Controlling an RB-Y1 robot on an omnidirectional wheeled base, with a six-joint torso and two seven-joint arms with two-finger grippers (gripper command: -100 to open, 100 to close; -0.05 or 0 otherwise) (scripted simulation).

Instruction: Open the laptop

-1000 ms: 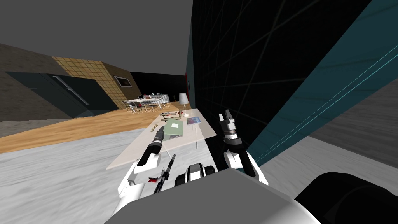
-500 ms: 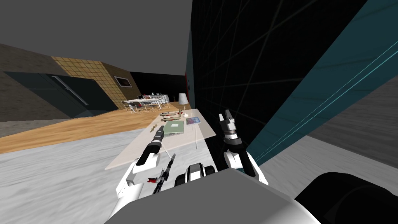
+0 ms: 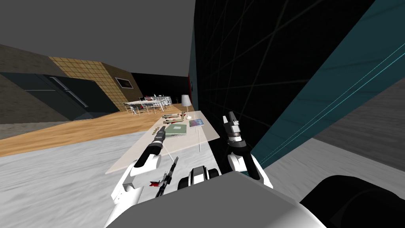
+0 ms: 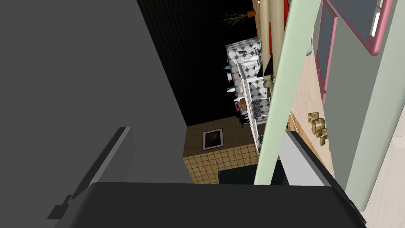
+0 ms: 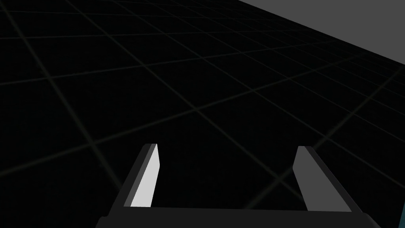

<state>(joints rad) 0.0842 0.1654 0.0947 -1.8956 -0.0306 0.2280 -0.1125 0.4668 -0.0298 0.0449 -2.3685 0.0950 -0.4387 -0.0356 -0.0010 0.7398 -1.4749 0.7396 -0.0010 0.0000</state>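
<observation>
The laptop (image 3: 176, 130) is pale green and stands partly open on the long pale table (image 3: 130, 156). My left gripper (image 3: 162, 129) reaches to the laptop's left edge. In the left wrist view that gripper (image 4: 205, 130) is open. A thin pale green edge of the laptop (image 4: 282, 95) runs between its fingers, close beside one finger (image 4: 302, 160), and a wider green face (image 4: 366, 130) lies past that finger. I cannot tell whether the finger touches the edge. My right gripper (image 3: 229, 117) is open (image 5: 227, 146), raised beside the dark wall and holding nothing.
Small brown pieces (image 3: 157, 130) lie left of the laptop, and a framed tablet-like panel (image 3: 197, 123) lies to its right. Farther along the table stand a white lamp (image 3: 186, 103) and some clutter (image 3: 173, 116). A dark gridded wall (image 3: 253, 71) borders the table's right side.
My left arm has swung a little to the left, its gripper staying at the laptop's left edge. The right arm has not moved.
</observation>
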